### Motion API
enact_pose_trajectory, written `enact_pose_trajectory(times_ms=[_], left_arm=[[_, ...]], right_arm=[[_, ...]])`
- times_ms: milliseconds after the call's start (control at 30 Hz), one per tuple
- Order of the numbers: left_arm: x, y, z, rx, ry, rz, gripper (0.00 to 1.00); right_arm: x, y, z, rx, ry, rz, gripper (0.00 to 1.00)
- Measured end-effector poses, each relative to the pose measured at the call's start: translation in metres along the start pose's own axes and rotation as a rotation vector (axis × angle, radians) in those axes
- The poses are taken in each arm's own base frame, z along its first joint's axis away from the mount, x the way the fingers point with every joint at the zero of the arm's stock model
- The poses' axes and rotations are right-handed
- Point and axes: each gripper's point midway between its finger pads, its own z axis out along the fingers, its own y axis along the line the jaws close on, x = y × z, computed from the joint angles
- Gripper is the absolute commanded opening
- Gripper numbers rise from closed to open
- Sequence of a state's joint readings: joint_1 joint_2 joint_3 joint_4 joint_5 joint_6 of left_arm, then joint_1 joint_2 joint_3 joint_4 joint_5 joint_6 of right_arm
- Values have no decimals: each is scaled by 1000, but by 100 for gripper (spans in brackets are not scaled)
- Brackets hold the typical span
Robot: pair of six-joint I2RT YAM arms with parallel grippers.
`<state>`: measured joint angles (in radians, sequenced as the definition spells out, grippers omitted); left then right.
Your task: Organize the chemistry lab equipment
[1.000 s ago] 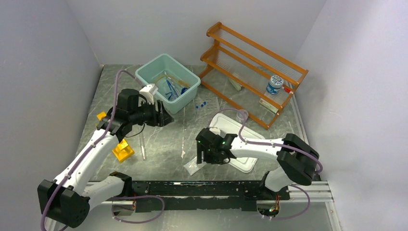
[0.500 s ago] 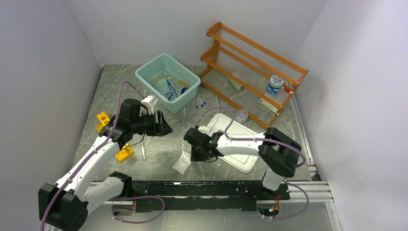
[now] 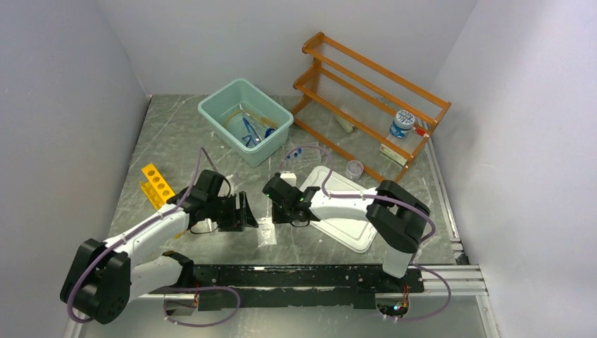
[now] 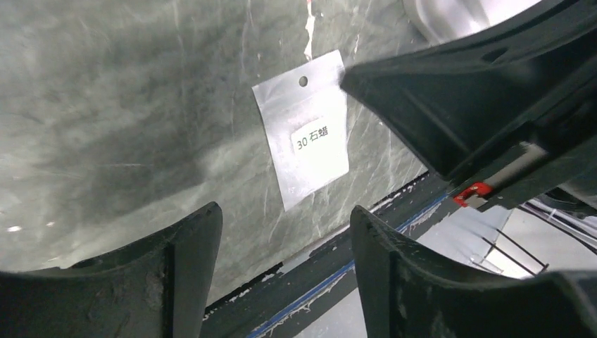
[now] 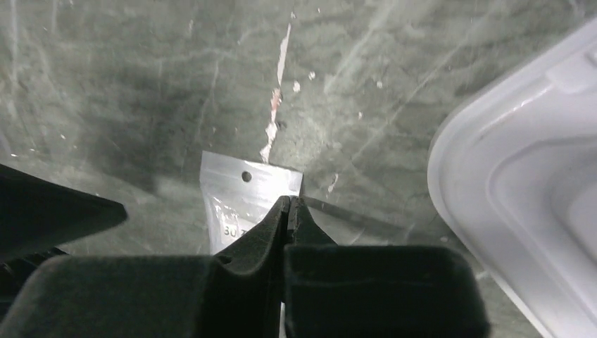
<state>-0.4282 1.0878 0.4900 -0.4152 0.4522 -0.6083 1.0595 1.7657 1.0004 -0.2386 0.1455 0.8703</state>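
Left tool (image 4: 281, 218): fingers spread apart, low over the worktop (image 4: 127, 105), nothing between them.
Right tool (image 5: 288, 204): fingers pressed together, tips at a corner of the bag's holed end; impossible to tell whether any film is pinched.
Labelled clear bag (image 4: 303, 137): flat on the worktop near its front edge, between the two tools.
Yellow test-tube rack (image 3: 156, 184): on the worktop left of the left arm, well apart from the bag.
White tray (image 3: 352, 232): just right of the right tool.
Teal bin (image 3: 224, 132): far centre, blue items inside.
Small jar (image 3: 355, 169): near the orange shelf (image 3: 366, 84).
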Motion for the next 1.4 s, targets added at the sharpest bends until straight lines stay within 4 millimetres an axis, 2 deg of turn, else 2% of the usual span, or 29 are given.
enact_pose_trajectory(times_ms=[100, 133, 300, 467, 767, 867, 1033, 1133, 1233, 1267, 1333, 1400], left_arm=[[9, -2, 7, 7, 31, -18, 60], [11, -3, 9, 8, 36, -24, 57], [14, -6, 18, 19, 44, -54, 35], [24, 0, 32, -1, 85, -93, 24], [30, 2, 45, -21, 109, -94, 13], [31, 1, 47, -21, 109, -90, 12], [31, 1, 47, -26, 104, -86, 11], [27, 1, 46, -39, 83, -76, 14], [16, 0, 39, -62, 30, -56, 25], [11, -4, 36, -57, 10, -44, 31], [-3, -18, 27, -28, -44, -12, 58], [-21, -41, 13, 31, -107, 29, 77]], right_arm=[[-8, 3, 0, -25, -17, -4, 36], [-10, 3, -1, -34, -22, -3, 42], [-5, 3, -12, -71, -6, 4, 45], [16, 0, -11, -102, 67, 15, 42], [27, 22, -7, -233, 120, 17, 30], [30, 28, -7, -278, 128, 9, 22], [33, 33, -7, -325, 131, -1, 3], [29, 33, -7, -323, 114, -7, 0], [20, 31, -12, -315, 80, -16, 0], [15, 30, -15, -317, 67, -16, 0], [0, 31, -26, -332, 26, -18, 0], [-22, 32, -40, -364, -31, -14, 0]])
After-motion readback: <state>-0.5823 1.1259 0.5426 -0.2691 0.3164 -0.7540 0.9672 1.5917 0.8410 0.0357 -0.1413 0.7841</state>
